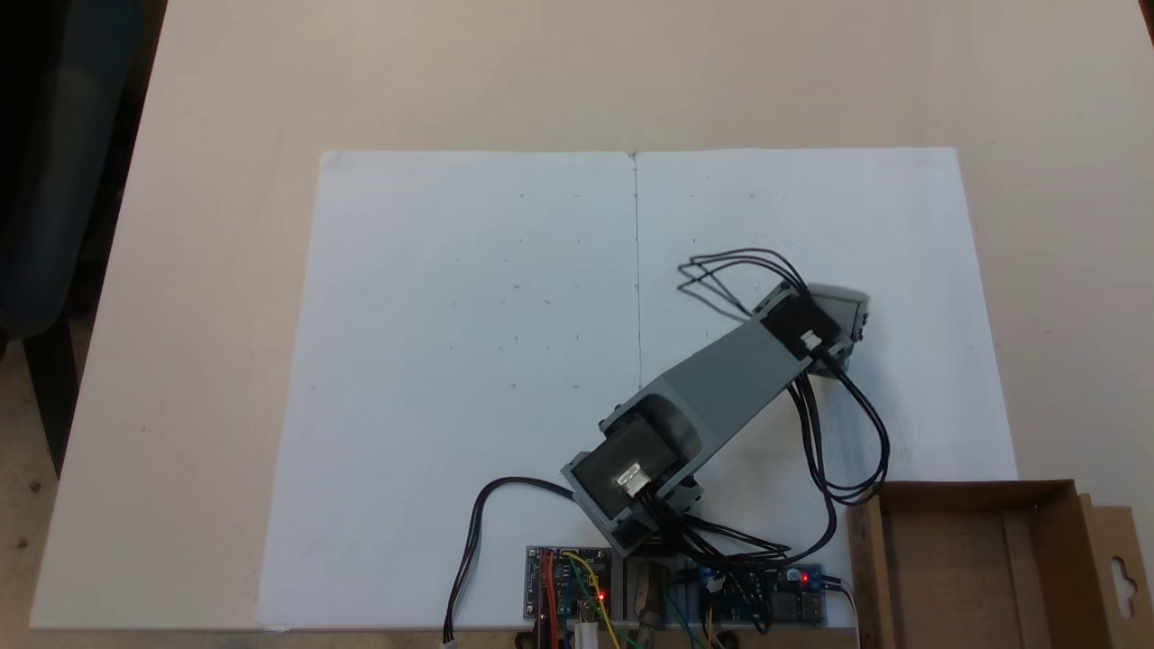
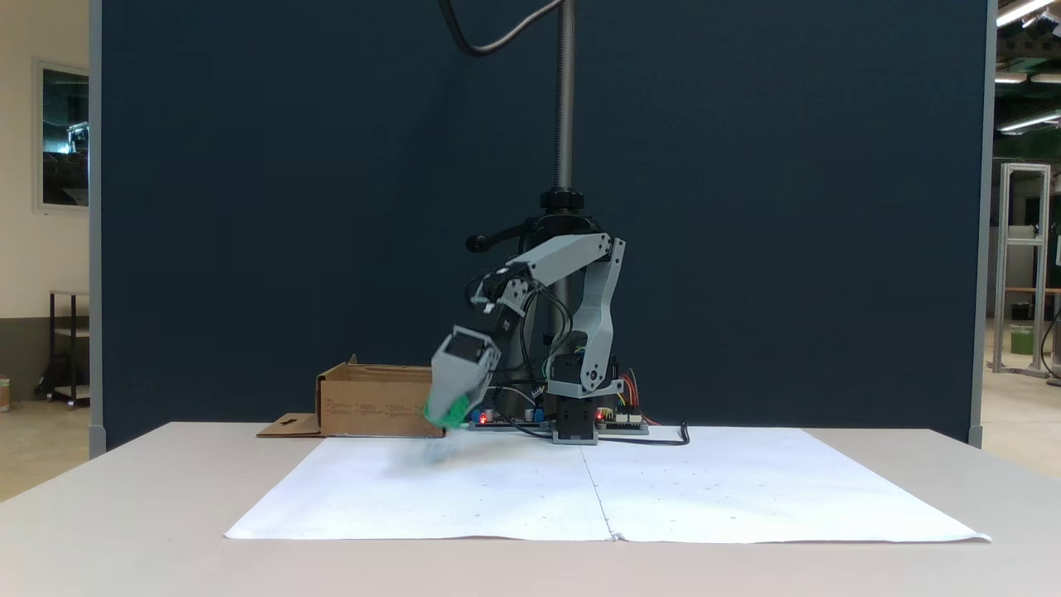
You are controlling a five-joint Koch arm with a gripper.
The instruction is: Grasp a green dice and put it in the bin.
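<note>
In the fixed view from the front, a blurred green dice sits at the tip of my gripper, which is shut on it and hangs a little above the white paper. The brown cardboard bin stands just behind and to the left of the gripper there, its keyhole flap lying flat on the table. In the fixed view from above, the bin stands at the bottom right. There the arm's wrist reaches up and right of the base and covers the fingers and the dice.
White paper sheets cover the middle of the beige table. The arm's base and circuit boards with red lights sit at the paper's lower edge, with black cables looping toward the bin. A dark panel stands behind the table.
</note>
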